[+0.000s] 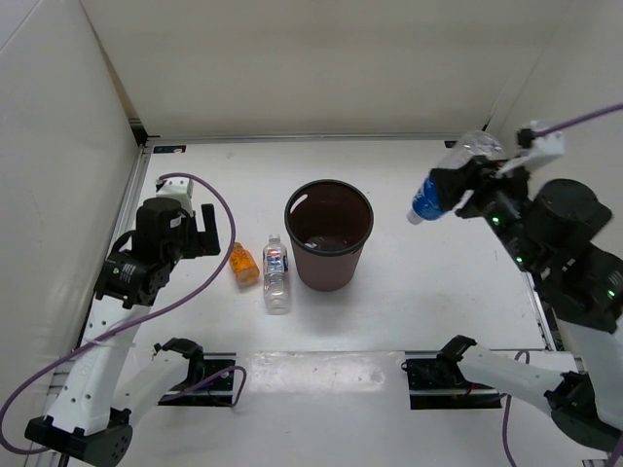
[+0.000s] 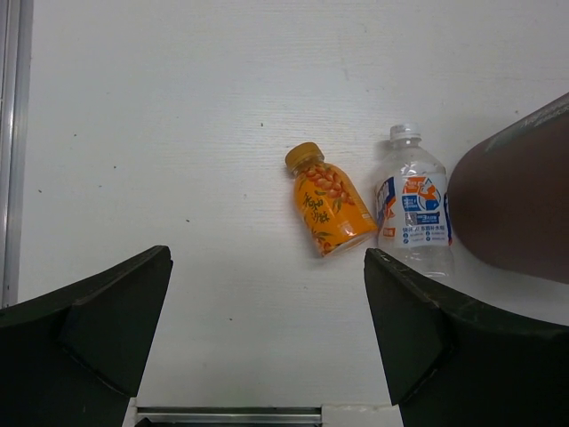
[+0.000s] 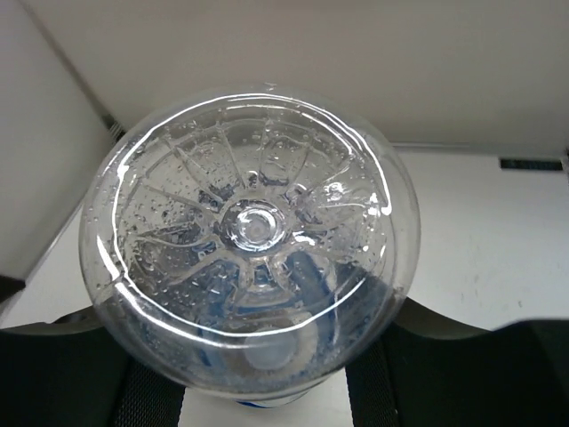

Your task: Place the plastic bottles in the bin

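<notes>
The maroon bin [image 1: 329,235] stands upright in the middle of the table; its side shows in the left wrist view [image 2: 516,205]. A short orange bottle [image 1: 243,265] [image 2: 327,201] and a clear bottle with a blue-white label [image 1: 276,272] [image 2: 413,212] lie side by side left of the bin. My left gripper [image 1: 202,233] [image 2: 267,338] is open and empty, left of the orange bottle. My right gripper [image 1: 465,187] is shut on a clear blue-labelled bottle [image 1: 443,183], held high to the right of the bin, cap tilted down toward it. Its base fills the right wrist view [image 3: 253,240]. No other bottle shows.
White walls enclose the table on the left, back and right. Metal rails run along the left edge [image 1: 136,195] and right edge [image 1: 543,311]. Two black arm bases [image 1: 200,375] [image 1: 448,375] sit at the near edge.
</notes>
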